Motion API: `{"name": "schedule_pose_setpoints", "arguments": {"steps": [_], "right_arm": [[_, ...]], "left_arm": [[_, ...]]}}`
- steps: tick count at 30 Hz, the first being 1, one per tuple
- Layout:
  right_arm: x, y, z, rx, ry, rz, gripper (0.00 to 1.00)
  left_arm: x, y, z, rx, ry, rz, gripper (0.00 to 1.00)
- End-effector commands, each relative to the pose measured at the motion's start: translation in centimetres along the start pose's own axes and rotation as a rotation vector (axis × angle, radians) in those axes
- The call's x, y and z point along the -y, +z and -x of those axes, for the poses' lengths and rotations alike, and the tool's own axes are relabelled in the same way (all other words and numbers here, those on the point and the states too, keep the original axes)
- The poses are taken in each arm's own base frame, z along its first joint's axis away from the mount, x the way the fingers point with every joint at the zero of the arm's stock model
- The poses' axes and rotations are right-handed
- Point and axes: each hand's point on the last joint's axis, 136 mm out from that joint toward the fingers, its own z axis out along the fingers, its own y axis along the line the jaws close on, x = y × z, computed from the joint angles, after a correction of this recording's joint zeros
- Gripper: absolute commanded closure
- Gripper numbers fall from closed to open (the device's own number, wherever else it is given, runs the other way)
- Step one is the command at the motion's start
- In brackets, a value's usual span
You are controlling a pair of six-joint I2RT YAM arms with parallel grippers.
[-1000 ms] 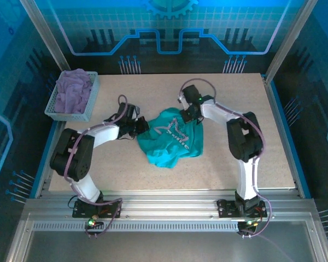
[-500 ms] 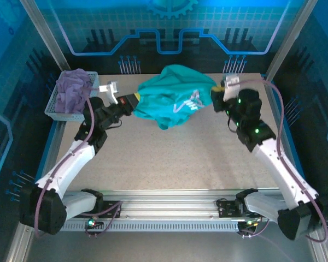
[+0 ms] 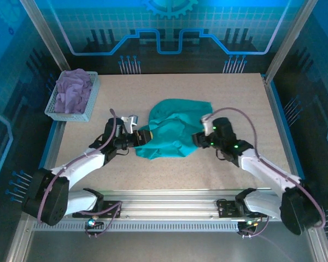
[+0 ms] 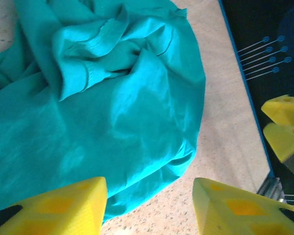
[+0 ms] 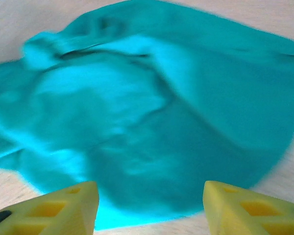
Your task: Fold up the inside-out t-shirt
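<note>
The inside-out t-shirt (image 3: 175,128) is teal and lies rumpled and partly spread on the middle of the table. My left gripper (image 3: 143,136) hovers at its left edge, and my right gripper (image 3: 197,140) at its right edge. In the left wrist view the t-shirt (image 4: 108,107) lies just ahead of the yellow fingers (image 4: 63,205); my left gripper (image 4: 149,208) is open over bare table beside the hem. In the right wrist view my right gripper (image 5: 151,208) is open, with the t-shirt (image 5: 152,107) edge just in front and nothing held.
A pale mesh basket (image 3: 54,108) with a lavender garment (image 3: 74,90) stands at the back left of the table. The speckled tabletop (image 3: 235,98) ends in blue side rails and a metal rail at the near edge. Yellow fingers of the other gripper (image 4: 284,122) show at right.
Both grippers were shut on the shirt, lifted it stretched between them toward the back, then came down toward the front. Both have opened and the shirt now lies loose on the table.
</note>
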Motion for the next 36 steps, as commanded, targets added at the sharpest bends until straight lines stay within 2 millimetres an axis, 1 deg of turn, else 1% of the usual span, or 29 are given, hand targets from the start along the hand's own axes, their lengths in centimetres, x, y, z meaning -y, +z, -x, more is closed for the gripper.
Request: {"name": "schedule_pose_setpoints", "arguments": {"steps": [1, 4, 6, 7, 8, 9, 10, 11, 12, 13, 14, 16, 17, 18, 20, 25, 27, 29, 31, 34, 36], "right_arm": [[-5.6, 2.1, -0.6, -0.086, -0.194, 0.127, 0.38], [-6.1, 4.6, -2.6, -0.186, -0.185, 0.123, 0.32], [-6.0, 6.2, -3.4, -0.223, -0.172, 0.120, 0.32], [-6.0, 6.9, -3.5, -0.228, -0.177, 0.114, 0.32], [-5.6, 8.0, -3.6, -0.241, -0.177, 0.098, 0.36], [-5.5, 8.6, -3.6, -0.245, -0.173, 0.095, 0.44], [-5.1, 9.0, -3.8, -0.253, -0.161, 0.096, 0.56], [-5.1, 9.3, -2.1, -0.217, -0.139, 0.108, 0.70], [-4.8, 9.2, -1.5, -0.201, -0.118, 0.120, 0.79], [-4.8, 8.8, -0.8, -0.177, -0.097, 0.149, 0.86], [-4.8, 8.1, -0.1, -0.150, -0.077, 0.179, 0.91], [-4.9, 6.8, 1.3, -0.107, -0.040, 0.231, 0.96], [-5.1, 6.0, 1.9, -0.092, -0.023, 0.264, 0.97], [-5.1, 5.4, 2.3, -0.083, -0.010, 0.285, 0.97], [-4.8, 4.4, 1.8, -0.093, 0.023, 0.314, 0.98], [-3.8, 1.9, 3.0, -0.063, 0.093, 0.349, 1.00], [-3.0, 1.1, 3.6, -0.051, 0.098, 0.321, 1.00], [-2.7, 0.3, 4.1, -0.034, 0.080, 0.304, 1.00], [-2.5, -0.4, 4.5, -0.020, 0.072, 0.283, 0.97], [-1.9, -1.4, 5.0, 0.004, 0.065, 0.236, 0.93], [-1.6, -2.3, 5.5, 0.041, 0.072, 0.216, 0.93]], "left_arm": [[0.2, -1.3, 0.7, 0.016, 0.078, 0.077, 0.45], [-0.3, -1.3, -0.1, 0.004, 0.121, 0.126, 0.39], [-0.5, -1.1, -0.6, -0.008, 0.138, 0.146, 0.38], [-0.5, -0.9, -0.8, -0.011, 0.144, 0.149, 0.37], [-0.4, -0.6, -1.1, -0.016, 0.155, 0.141, 0.37], [-0.3, -0.4, -1.3, -0.016, 0.162, 0.135, 0.36], [-0.3, -0.2, -1.5, -0.018, 0.173, 0.133, 0.36], [-0.1, 0.1, -1.7, -0.023, 0.191, 0.127, 0.35], [0.1, 0.3, -1.8, -0.027, 0.210, 0.128, 0.35], [0.2, 0.5, -1.9, -0.030, 0.230, 0.131, 0.35], [0.4, 0.7, -1.9, -0.033, 0.254, 0.133, 0.34], [0.8, 1.2, -1.7, -0.031, 0.303, 0.143, 0.33], [1.3, 1.4, -1.6, -0.031, 0.345, 0.134, 0.33], [1.8, 1.7, -1.5, -0.032, 0.383, 0.128, 0.32], [2.5, 2.4, -1.1, -0.024, 0.473, 0.133, 0.31], [3.8, 4.1, -0.2, -0.049, 0.618, 0.139, 0.27], [3.9, 5.0, -0.1, -0.090, 0.631, 0.155, 0.25], [3.6, 5.8, 0.1, -0.112, 0.632, 0.190, 0.22], [3.4, 6.2, 0.5, -0.115, 0.632, 0.221, 0.19], [4.0, 6.4, 0.9, -0.101, 0.624, 0.225, 0.16], [4.2, 6.2, 1.4, -0.073, 0.589, 0.232, 0.13]]}}
